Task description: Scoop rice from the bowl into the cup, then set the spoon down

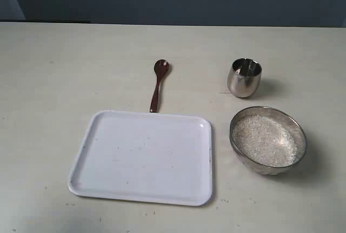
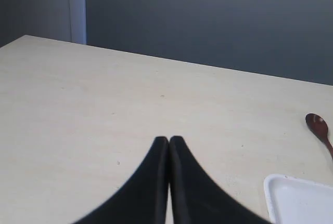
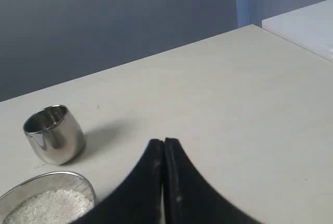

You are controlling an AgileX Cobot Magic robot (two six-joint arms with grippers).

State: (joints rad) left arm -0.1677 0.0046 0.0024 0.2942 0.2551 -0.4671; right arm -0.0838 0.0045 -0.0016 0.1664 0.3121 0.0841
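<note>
A dark reddish-brown wooden spoon lies on the table just behind the white tray, its oval end pointing away; its tip also shows in the left wrist view as the spoon. The steel cup stands upright at the right, with the wide bowl of white rice in front of it. In the right wrist view the cup and the bowl with rice lie off to one side. My left gripper and right gripper are shut and empty, over bare table.
A white rectangular tray lies flat in the middle front of the table, and its corner shows in the left wrist view. The table's far edge meets a dark grey-blue wall. Neither arm shows in the exterior view.
</note>
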